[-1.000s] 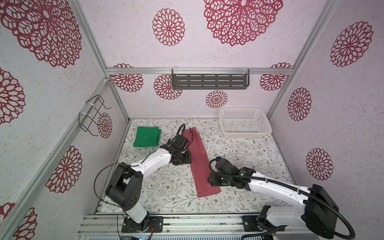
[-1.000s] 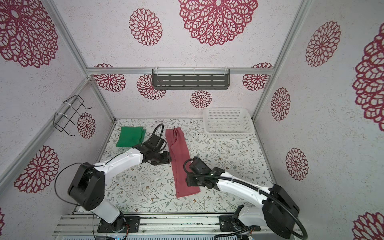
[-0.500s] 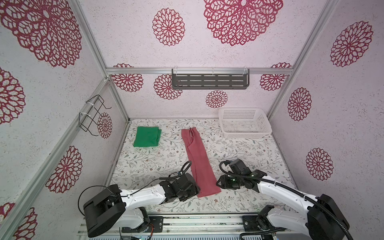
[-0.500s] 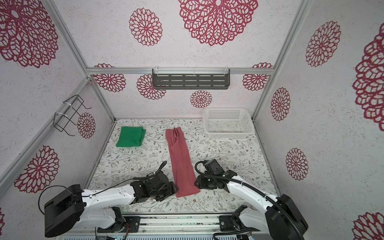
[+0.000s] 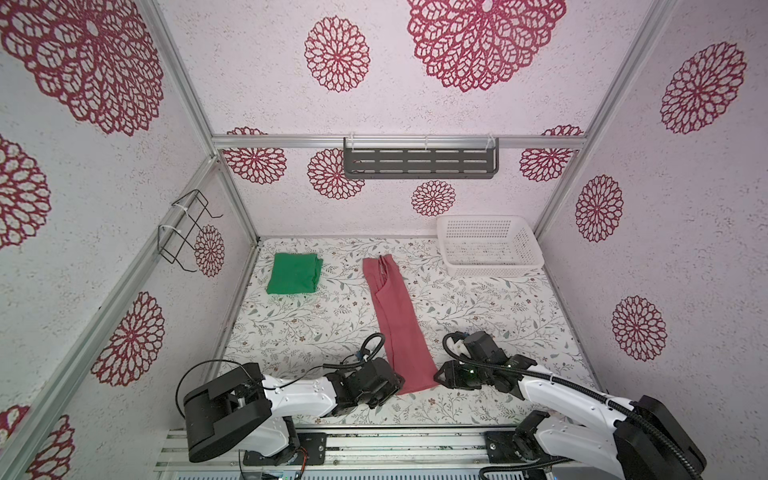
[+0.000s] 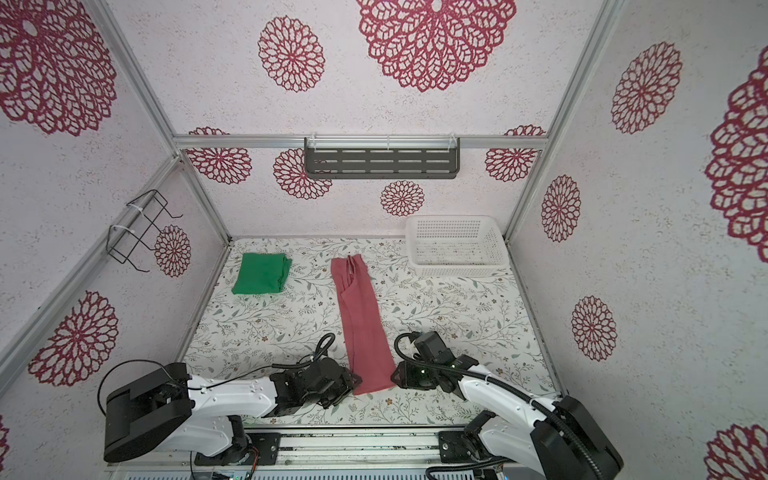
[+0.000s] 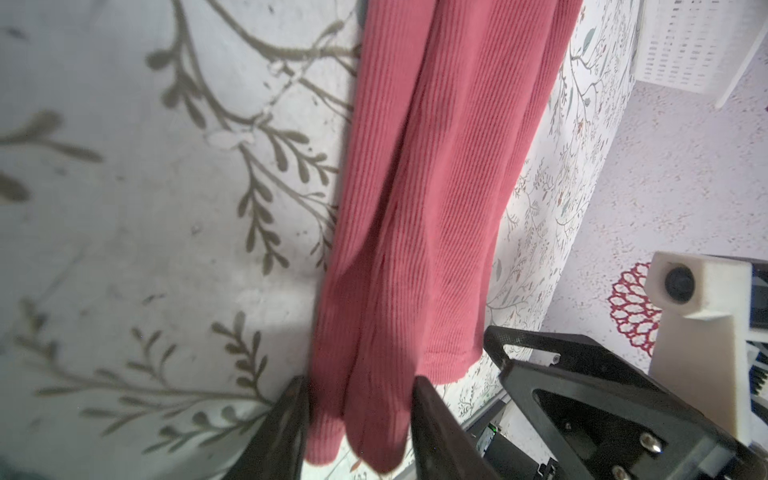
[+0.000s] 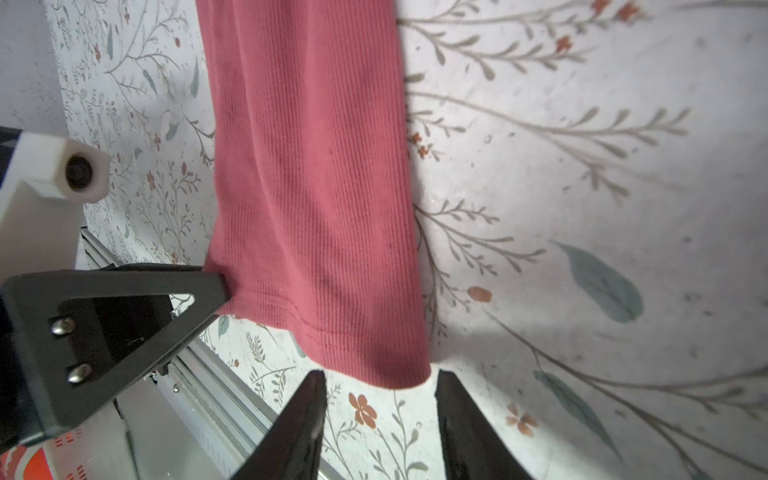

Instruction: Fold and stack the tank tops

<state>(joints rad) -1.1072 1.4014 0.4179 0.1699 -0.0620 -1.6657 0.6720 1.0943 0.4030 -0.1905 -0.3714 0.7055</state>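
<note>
Close in, your left gripper (image 7: 359, 380) straddled the near-left corner of the red tank top (image 5: 395, 316), grip unclear, your right gripper (image 8: 381, 374) gaped short of its near-right corner, and it stretched lengthwise away; the green tank top (image 5: 294, 273) lay far left.

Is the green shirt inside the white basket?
No, the green tank top lies folded on the table, well apart from the white basket.
</note>
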